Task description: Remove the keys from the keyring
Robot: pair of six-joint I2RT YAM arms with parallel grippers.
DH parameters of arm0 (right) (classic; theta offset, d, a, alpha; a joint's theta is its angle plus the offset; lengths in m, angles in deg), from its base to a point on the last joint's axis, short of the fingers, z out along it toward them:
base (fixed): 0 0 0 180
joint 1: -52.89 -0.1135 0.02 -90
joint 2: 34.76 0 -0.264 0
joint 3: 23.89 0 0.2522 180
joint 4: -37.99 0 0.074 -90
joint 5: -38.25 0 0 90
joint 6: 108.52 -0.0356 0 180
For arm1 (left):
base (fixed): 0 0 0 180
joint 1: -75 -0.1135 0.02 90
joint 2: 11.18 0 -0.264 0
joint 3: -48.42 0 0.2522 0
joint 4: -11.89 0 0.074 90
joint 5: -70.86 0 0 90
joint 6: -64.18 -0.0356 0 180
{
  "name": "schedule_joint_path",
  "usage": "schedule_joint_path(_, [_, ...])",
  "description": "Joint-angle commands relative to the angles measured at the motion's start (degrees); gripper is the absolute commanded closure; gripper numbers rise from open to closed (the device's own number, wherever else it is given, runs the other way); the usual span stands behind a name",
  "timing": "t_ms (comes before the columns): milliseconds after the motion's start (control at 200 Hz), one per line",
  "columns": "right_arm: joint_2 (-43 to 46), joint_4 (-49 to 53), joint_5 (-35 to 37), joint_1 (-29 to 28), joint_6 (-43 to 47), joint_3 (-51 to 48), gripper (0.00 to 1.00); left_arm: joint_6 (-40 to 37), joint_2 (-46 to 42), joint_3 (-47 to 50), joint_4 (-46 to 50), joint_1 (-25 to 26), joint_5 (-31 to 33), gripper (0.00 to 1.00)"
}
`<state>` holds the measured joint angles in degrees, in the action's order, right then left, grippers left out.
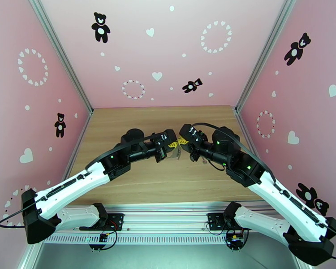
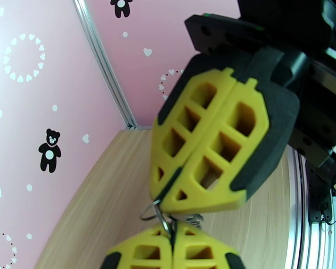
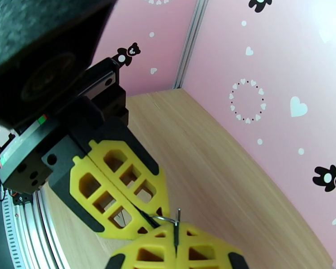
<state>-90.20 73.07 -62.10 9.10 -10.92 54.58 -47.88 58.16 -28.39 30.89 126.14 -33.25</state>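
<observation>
One thin dark keyring hangs in mid-air above the middle of the tabletop, caught between two yellow-fingered grippers that meet tip to tip. The left gripper is closed on the loop's wire, and part of the loop curves free just beside its fingertips. The right gripper is likewise closed. A slim dark metal stem, seemingly a key, pokes out of the seam between its fingers and touches the ring. A short bit of chain shows just behind the loop, too blurred to make out in detail. Whether a second key sits on the ring cannot be told. Seen from above, the left arm and the right arm reach in from the near edge of the tabletop, bent at the elbow, their grippers held clear of the wood. Pink walls printed with black teddy bears and white hearts enclose the tabletop on three sides.
</observation>
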Motion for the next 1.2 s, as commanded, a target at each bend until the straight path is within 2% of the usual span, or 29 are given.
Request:
schedule_joint_path(0, [-0.1,-2.0,-1.3,-0.2,-4.4,-0.1,1.0,1.7,-0.3,0.5,-1.3,0.3,0.3,0.97])
schedule_joint_path(45, [0.3,-2.5,-0.9,-0.2,-5.0,-0.5,1.0,2.0,-0.3,0.5,-1.1,0.4,1.2,0.96])
schedule_joint_path(185, [0.1,-1.6,-3.3,-0.2,-5.4,-0.4,1.0,2.1,0.2,0.1,-0.4,0.3,2.2,0.87])
schedule_joint_path(310, [-1.3,1.9,-4.4,-0.1,-5.8,1.4,1.0,4.6,0.0,-0.2,-0.2,0.4,4.3,0.72])
schedule_joint_path(350, [-1.6,2.7,-4.3,0.0,-6.3,1.9,1.0,5.1,-0.9,0.6,-0.8,0.4,3.5,0.65])
schedule_joint_path(385, [-1.8,3.0,-4.4,0.4,-7.0,2.2,1.0,5.4,-1.7,1.3,-1.1,0.4,2.3,0.62])
schedule_joint_path(571, [-3.5,6.4,-8.6,4.9,-12.3,4.5,1.0,9.6,-7.6,7.6,-6.3,0.4,-1.5,0.59])
schedule_joint_path(761, [-3.5,7.8,-13.4,8.8,-17.3,4.3,1.0,15.4,-11.3,15.8,-16.6,0.3,0.9,0.59])
schedule_joint_path(951, [-1.5,5.8,-17.0,11.7,-20.9,1.6,1.0,19.9,-7.5,18.5,-24.6,0.6,1.8,0.62])
schedule_joint_path(1051, [-0.6,4.2,-18.6,13.1,-22.6,0.3,1.0,22.1,-4.4,19.4,-29.7,0.9,4.4,0.68])
schedule_joint_path(1191, [0.1,3.1,-19.5,13.6,-23.8,-0.8,1.0,24.0,-1.9,20.4,-35.0,0.9,3.2,0.72])
